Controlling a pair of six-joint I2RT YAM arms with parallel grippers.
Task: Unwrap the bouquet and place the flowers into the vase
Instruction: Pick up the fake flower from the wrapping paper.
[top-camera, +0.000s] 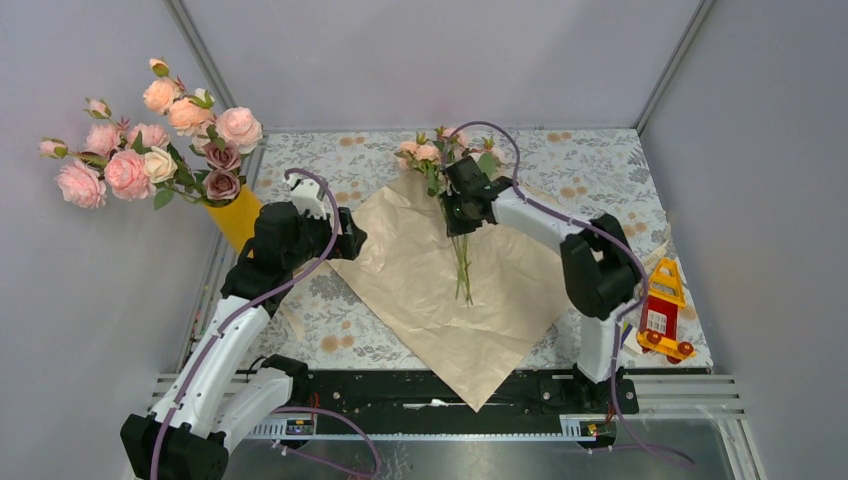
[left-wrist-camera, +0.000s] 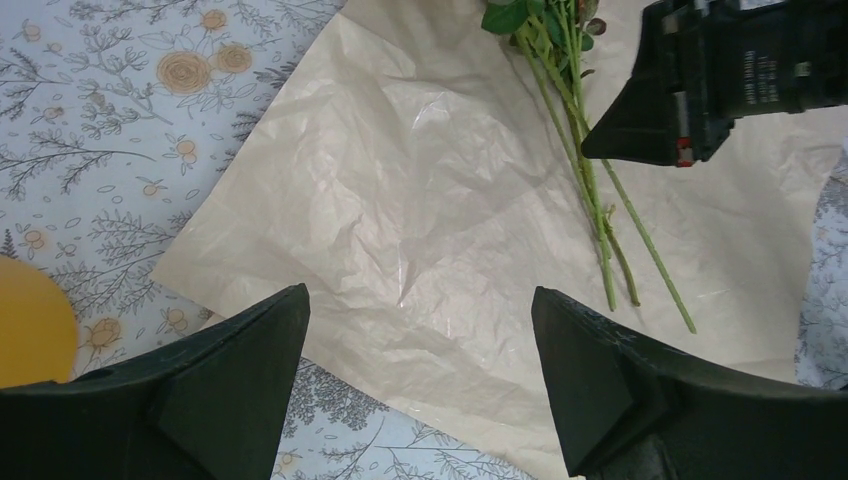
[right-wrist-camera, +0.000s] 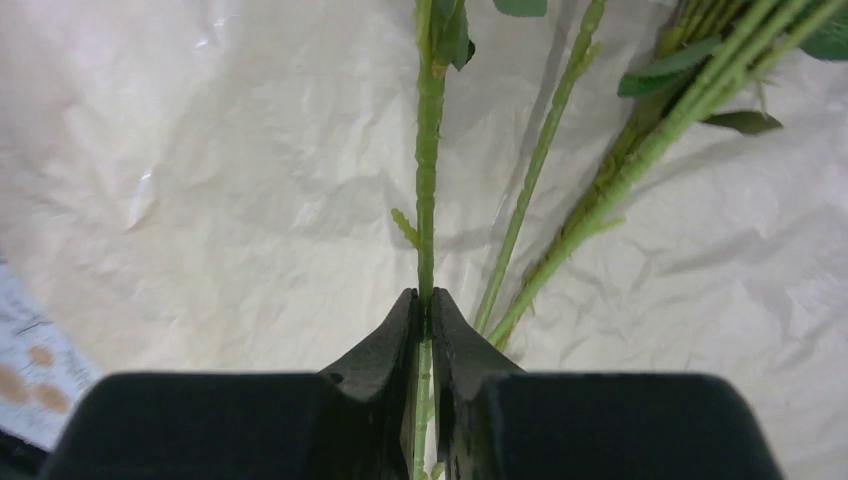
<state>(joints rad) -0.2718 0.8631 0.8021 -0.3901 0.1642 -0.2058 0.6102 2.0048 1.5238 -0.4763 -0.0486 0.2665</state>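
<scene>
The wrapping paper (top-camera: 420, 300) is seen spread open and flat on the floral tablecloth (top-camera: 590, 170), so the unwrapping is judged done. No ribbon can be made out.

The flowers (top-camera: 432, 155) are laid on the sheet near its twelve o'clock corner, with heads at twelve and stems running down toward six. One stem (right-wrist-camera: 427, 200) is pinched between the narrowed jaws of the right gripper (right-wrist-camera: 425, 305). The other stems are left loose on the paper at its one o'clock. Whether the pinched stem is lifted clear of the sheet cannot be told.

The left gripper (left-wrist-camera: 420, 295) is held wide above the sheet's nine o'clock corner, with nothing between its fingers.

The vase (top-camera: 238, 220) is found at nine o'clock of the sheet, by the table's edge, and a big bunch of pale roses (top-camera: 150, 140) is already stood in it. None of the small flowers has been placed there yet. That carry across is what is left, and it looks likely to be made stem by stem.

Now the materials. The paper is crinkled and pale peach-beige, matt with a faint sheen along its creases. The stems are thin, green and knobbly, with small nubs and dark leaves higher up. The vase is smooth, yellow-orange and tapered. A red and yellow toy (top-camera: 665, 310) is parked at four o'clock, well apart.
</scene>
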